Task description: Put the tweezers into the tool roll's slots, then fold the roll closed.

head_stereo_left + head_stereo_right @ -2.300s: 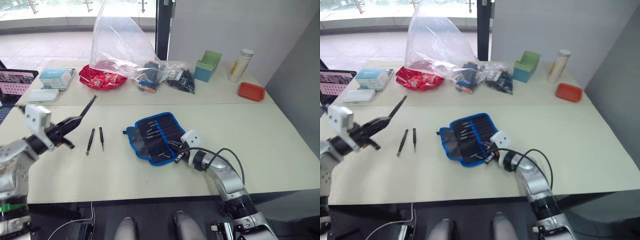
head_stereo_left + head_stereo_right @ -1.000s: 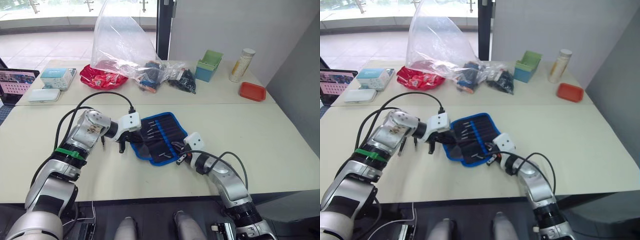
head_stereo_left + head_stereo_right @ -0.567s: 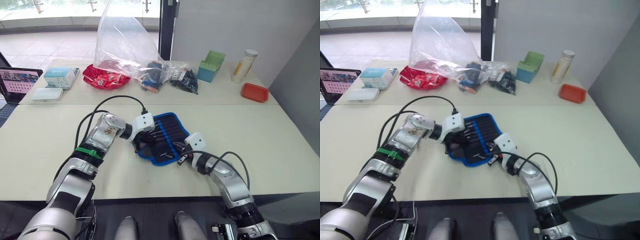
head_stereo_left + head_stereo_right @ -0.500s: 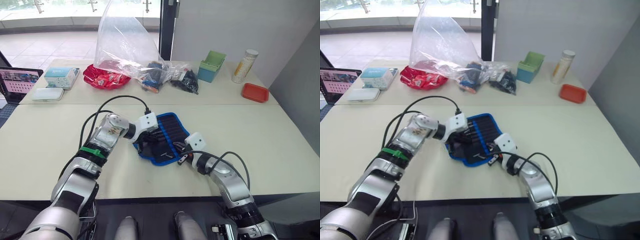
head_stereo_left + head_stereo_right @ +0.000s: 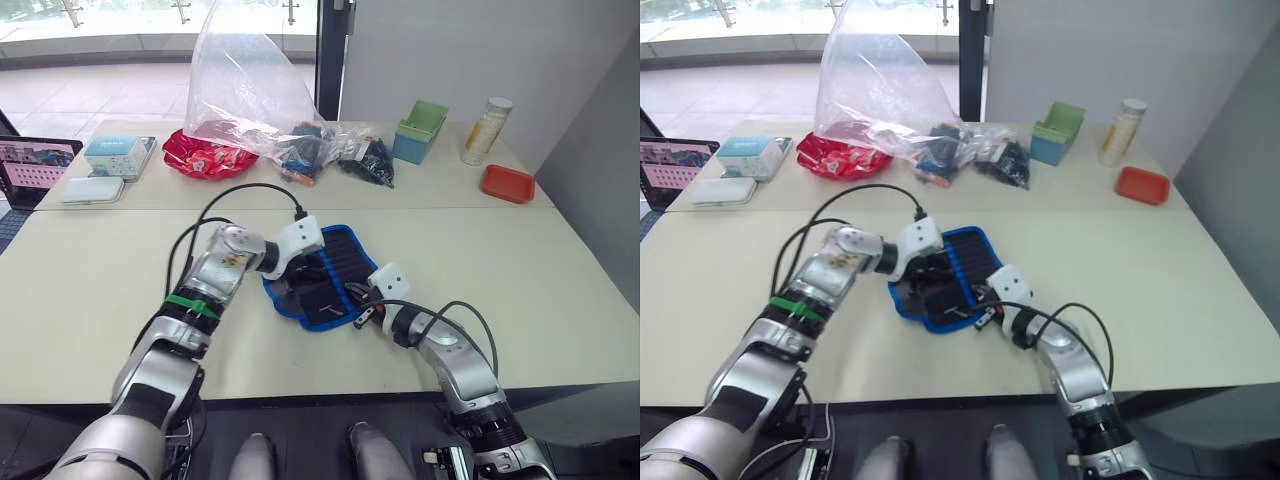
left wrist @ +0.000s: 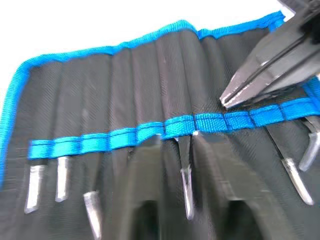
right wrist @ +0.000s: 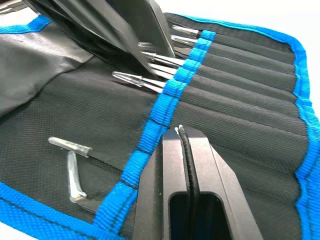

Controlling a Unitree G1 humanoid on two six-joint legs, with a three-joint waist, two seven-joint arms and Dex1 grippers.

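Cream-coloured bench (image 5: 520,250) under the head camera carries the work, with a glass wall and tiled floor behind it. At the middle, the left end effector (image 6: 185,192) sits over the tool roll (image 5: 345,262), its two black fingers (image 6: 142,185) parted to either side of one of the tweezers (image 6: 185,172) whose shiny tip pokes out below the blue slot band; whether they actually pinch it I cannot tell. The right end effector (image 7: 181,137) has its fingers pressed together with a thin dark strip between them, tip resting at the blue band on the roll's near side. The roll lies open and flat near the bench's front centre, more silver tips showing from neighbouring slots. Farther out along the back edge lie a clear plastic bag (image 5: 240,80), a red packet (image 5: 205,155), a green box (image 5: 420,128), a pale bottle (image 5: 486,128) and a red tray (image 5: 505,183).
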